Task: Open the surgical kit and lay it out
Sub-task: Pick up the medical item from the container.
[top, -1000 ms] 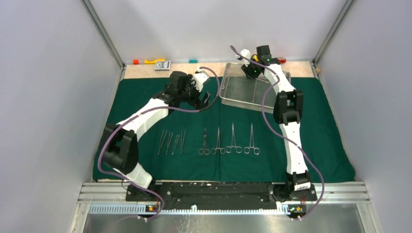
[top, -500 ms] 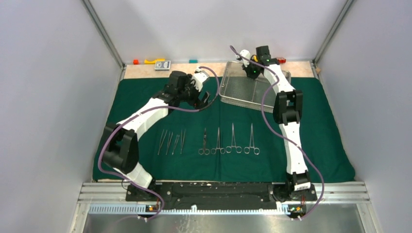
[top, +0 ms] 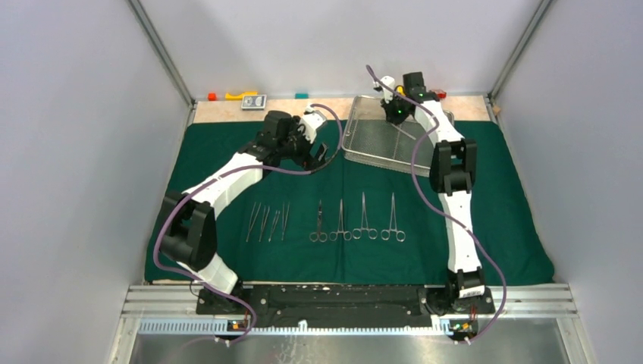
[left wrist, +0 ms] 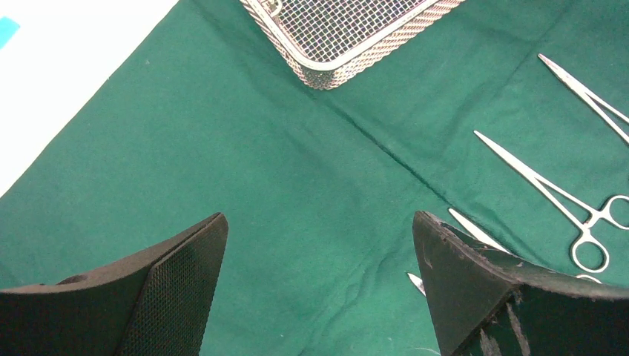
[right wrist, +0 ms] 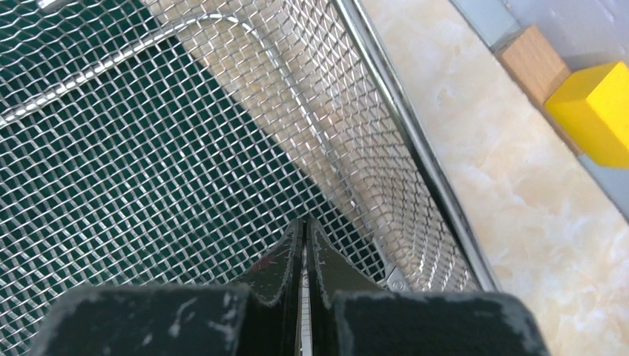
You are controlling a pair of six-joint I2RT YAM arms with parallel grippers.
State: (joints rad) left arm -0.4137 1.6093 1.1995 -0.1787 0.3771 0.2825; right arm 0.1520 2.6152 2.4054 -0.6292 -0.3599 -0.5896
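The dark green cloth lies spread over the table. On it, in a row, lie several tweezers and several ring-handled clamps. The wire-mesh tray stands at the back. My right gripper is down inside the tray's far corner, shut on a slim steel instrument whose thin edge shows between the fingers. My left gripper hangs open over bare cloth, near the tray's corner, with clamps to its right.
Small coloured blocks and a small box sit on the wooden strip behind the cloth. A yellow block and a wooden block lie just beyond the tray wall. Enclosure walls stand on both sides.
My right gripper's jaws have closed inside the tray onto the slim instrument, and its wrist has shifted slightly. The left arm has stayed still.
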